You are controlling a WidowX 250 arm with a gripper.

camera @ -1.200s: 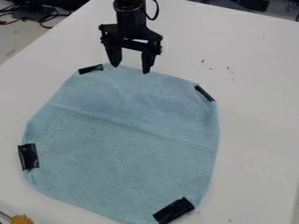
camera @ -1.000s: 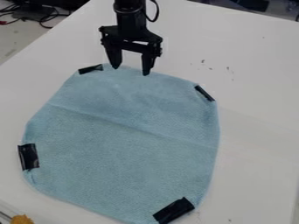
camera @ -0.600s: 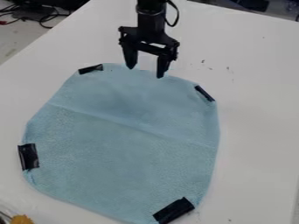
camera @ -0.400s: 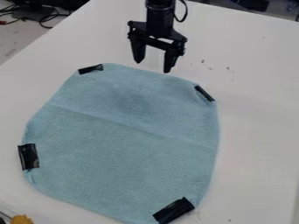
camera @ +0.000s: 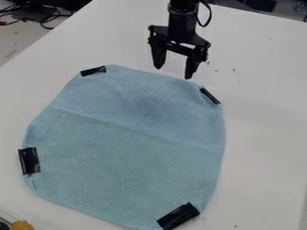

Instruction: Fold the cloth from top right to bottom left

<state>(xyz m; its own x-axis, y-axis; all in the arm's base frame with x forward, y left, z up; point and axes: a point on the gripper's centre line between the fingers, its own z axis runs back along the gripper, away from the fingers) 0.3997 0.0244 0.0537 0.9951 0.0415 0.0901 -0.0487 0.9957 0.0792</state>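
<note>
The hand (camera: 174,73) hangs from the black arm (camera: 183,18) in the upper part of the view, right of the middle, pointing down. It is released: its two fingers stand well apart, with nothing held between them.

The blue cloth (camera: 120,148) lies spread out and unfolded on the white worktop (camera: 264,134), below the hand in the view. A faint crease crosses it from the left side down to the right side. The fingertips are just beside its upper edge, nearer the upper right corner than the upper left one; whether they touch the worktop cannot be told.

Each corner of the cloth bears a strip of black tape: one at the upper left (camera: 93,71), one at the upper right (camera: 210,95), one at the lower left (camera: 29,161) and one at the bottom right (camera: 178,216). The upper right strip is near the hand's right-hand fingertip, apart from it.
</note>
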